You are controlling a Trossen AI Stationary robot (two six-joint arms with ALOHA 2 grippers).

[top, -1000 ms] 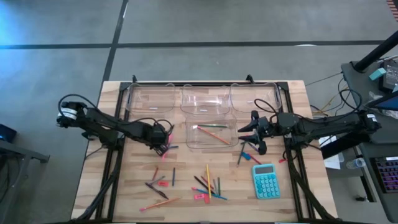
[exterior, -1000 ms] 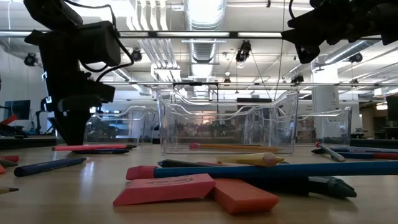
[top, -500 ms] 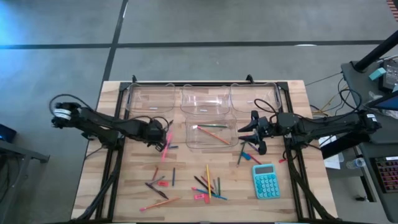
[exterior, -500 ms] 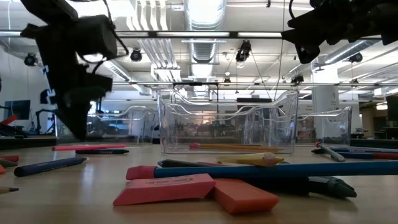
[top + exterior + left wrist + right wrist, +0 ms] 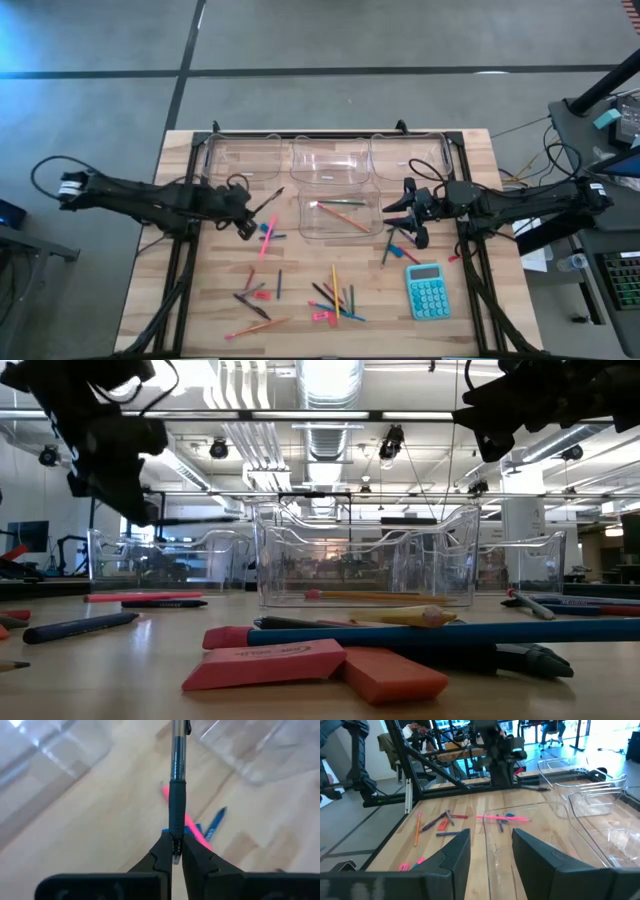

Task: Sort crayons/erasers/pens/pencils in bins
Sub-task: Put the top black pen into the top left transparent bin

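Lifted off the table since before, left claw grips a dark pen above the pink pencil

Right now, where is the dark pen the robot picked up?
In the high view, the left gripper holds the pen just left of the front bin.

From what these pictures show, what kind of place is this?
Probably a robotics lab or workshop in an open industrial hall. Exposed ducts run along the ceiling, the floor is bare concrete, and a wooden table on a black frame carries clear bins for the two arms.
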